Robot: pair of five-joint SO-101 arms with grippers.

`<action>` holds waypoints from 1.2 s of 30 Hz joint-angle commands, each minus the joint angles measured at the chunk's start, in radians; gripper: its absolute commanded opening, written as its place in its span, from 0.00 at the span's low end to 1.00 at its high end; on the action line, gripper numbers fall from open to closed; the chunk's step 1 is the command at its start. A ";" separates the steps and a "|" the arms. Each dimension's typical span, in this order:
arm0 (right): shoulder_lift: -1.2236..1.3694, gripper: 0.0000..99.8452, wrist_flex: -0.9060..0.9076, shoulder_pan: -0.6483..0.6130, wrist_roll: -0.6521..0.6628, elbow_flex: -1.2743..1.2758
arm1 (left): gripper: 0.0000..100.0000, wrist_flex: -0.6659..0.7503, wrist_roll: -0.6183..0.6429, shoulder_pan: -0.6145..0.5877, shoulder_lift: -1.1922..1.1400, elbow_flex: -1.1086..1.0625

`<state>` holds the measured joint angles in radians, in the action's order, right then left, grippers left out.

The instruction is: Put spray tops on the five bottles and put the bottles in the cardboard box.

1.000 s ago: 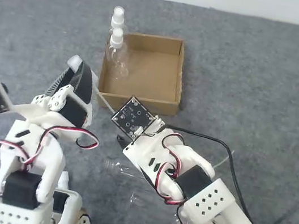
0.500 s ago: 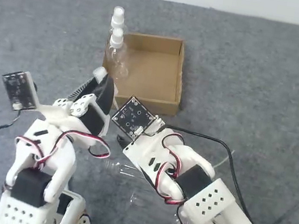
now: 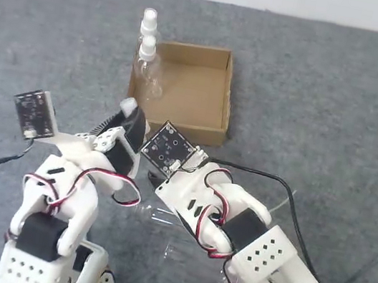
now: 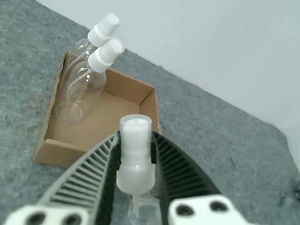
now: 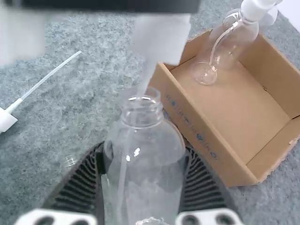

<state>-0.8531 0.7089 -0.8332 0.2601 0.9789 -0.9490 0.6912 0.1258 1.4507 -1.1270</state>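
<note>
Seating the spray top point(image 4: 135, 161) squarely on its neck looks like the step in hand. The left gripper point(image 4: 135, 138) clamps the white top by its collar. The dip tube point(image 5: 140, 91) already reaches into the open mouth of the clear bottle point(image 5: 142, 140), which the right gripper point(image 5: 144, 157) holds upright, jaws tight around its body.

In the high view the pair meets at centre frame, just below the front wall of the cardboard box point(image 3: 204, 135). Two capped bottles point(image 3: 146, 69) stand at the box's upper left corner.

To do it well, I judge the top should be kept in line with the neck and lowered straight. The right arm should stay firm as the counter-hold until the collar sits flush. Any tilt would likely bend the tube against the rim or seat the collar crooked.

Another spray top point(image 5: 7, 119) lies on the grey carpet point(image 3: 341, 101) nearby.
</note>
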 commanded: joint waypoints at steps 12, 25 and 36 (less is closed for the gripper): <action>-0.044 0.01 -0.056 0.047 0.015 -0.015 | 0.01 -0.032 -0.094 0.117 0.008 -0.024; -0.033 0.01 -0.116 0.074 -0.180 -0.015 | 0.01 -0.080 -0.095 0.118 0.008 0.016; -0.042 0.01 -0.117 0.071 -0.288 -0.018 | 0.01 -0.106 -0.097 0.181 0.008 0.013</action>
<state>-0.8500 0.6383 -0.7902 -0.0084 0.9989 -1.0104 0.6084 0.2654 1.4538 -1.1362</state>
